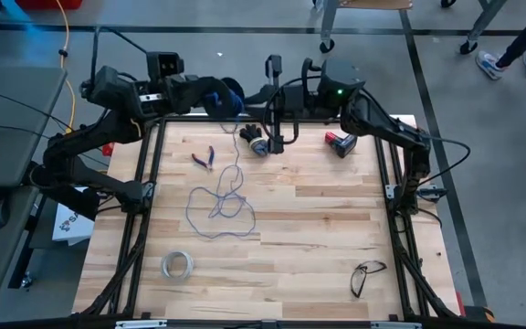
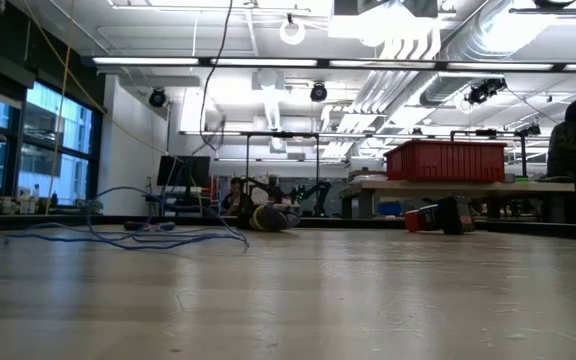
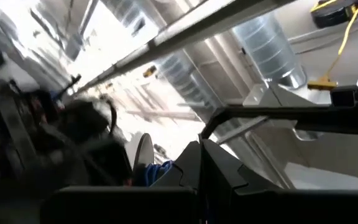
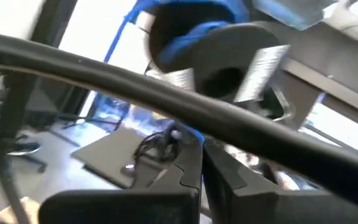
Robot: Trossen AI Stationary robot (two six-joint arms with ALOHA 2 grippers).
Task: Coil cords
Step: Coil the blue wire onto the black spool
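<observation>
Wooden worktop (image 1: 318, 219) carries, nearest the front edge, a whitish tape ring (image 1: 177, 265) and black glasses (image 1: 367, 276). Mid-worktop lies the thin bluish wire (image 1: 219, 206) in loose loops, running up toward the back. At the rear edge, left gripper (image 1: 229, 97) holds up a spool and right gripper (image 1: 275, 144) shows fingers together, holding nothing; spool (image 1: 257, 144) just beside the right.

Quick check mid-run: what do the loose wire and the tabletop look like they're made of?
Wire: thin bluish-grey plastic-jacketed strand, probably; it lies in limp loose loops. Tabletop: pale wooden planks, matte, showing grain lines and board seams.
</observation>
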